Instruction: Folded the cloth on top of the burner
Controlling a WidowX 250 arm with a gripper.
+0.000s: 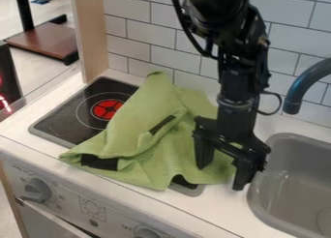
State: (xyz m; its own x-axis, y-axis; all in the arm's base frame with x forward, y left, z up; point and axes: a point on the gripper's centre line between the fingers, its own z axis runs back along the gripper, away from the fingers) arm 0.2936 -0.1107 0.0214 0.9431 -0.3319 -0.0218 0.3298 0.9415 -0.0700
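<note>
Green cloth point(145, 135) spread loosely over the cooktop point(58, 123), rumpled, not a neat fold. Covers the middle and most of the sink-side part, including the cooktop's back edge there. One peak points up near the tiled wall point(136, 43); a ridge runs down from it toward the front. The front corner on the side away from the sink reaches past the cooktop's front edge onto the white countertop point(223, 210). Dark areas at the front fold, mid-cloth and near the front edge; can't tell which are patches and which are cooktop. Cooktop's front corner nearest the sink pokes out from under the cloth.

Red burner point(107, 109) uncovered, just beside the cloth, on the cooktop half away from the sink.

Black gripper point(223, 169) points down at the sink-side end of the cloth, fingers wide apart. One finger is over the cloth, the other by the countertop strip between cooktop and sink. Cloth edge shows between them; can't tell if either finger touches it.

Grey sink point(288, 152) set in the countertop beside the gripper, dark curved faucet point(302, 89) above its back edge. Knobs point(37, 189) on the front panel below the countertop's front edge. Wooden side panel point(90, 34) upright at the back corner away from the sink.
</note>
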